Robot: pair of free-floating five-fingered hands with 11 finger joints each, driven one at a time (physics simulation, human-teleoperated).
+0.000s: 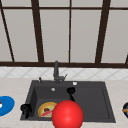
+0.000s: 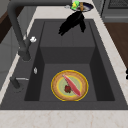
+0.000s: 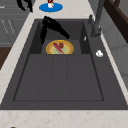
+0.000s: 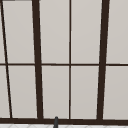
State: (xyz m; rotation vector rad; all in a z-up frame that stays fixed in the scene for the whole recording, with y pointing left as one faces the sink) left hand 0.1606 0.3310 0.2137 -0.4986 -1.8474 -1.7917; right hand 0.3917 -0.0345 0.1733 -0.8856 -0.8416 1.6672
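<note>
right hand (image 1: 71,90) above sink (image 1: 100,105), yellow plate (image 1: 45,108)

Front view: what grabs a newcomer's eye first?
A big red ball low in the middle of the front view, in front of the dark sink. Behind it, a yellow plate with a red strip of food lies on the sink's floor at its left end. The right hand hangs over the sink, fingers pointing down, and the left hand sits at the sink's left front corner.
</note>
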